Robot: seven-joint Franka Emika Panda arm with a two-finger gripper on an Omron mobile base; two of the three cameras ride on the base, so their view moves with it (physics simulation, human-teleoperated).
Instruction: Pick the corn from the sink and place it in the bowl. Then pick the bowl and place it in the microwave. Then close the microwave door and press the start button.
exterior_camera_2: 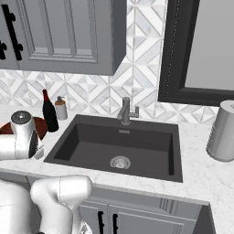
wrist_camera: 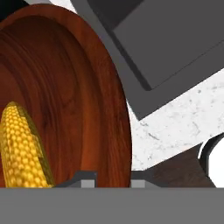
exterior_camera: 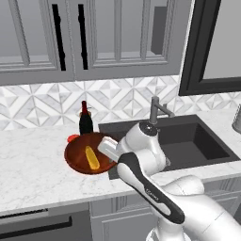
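Now yellow corn cob (wrist_camera: 19, 146) lies loose inside glossy reddish-brown wooden bowl (wrist_camera: 87, 96), off to one side of gripper (wrist_camera: 113, 178). Bowl rim sits between narrowly parted jaws, apparently pinched. Cob's long axis runs roughly along rim.

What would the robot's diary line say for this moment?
corn: in bowl | claw: straddling bowl rim | sink: empty | next: lift bowl

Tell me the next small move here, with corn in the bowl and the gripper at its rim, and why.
Probably lift the bowl a little off the counter. The corn already lies inside it, and in the hand view the fingertips appear to straddle the bowl's rim, one inside, one outside. Whether they truly pinch it is hard to tell, so a slight squeeze first may be wise.
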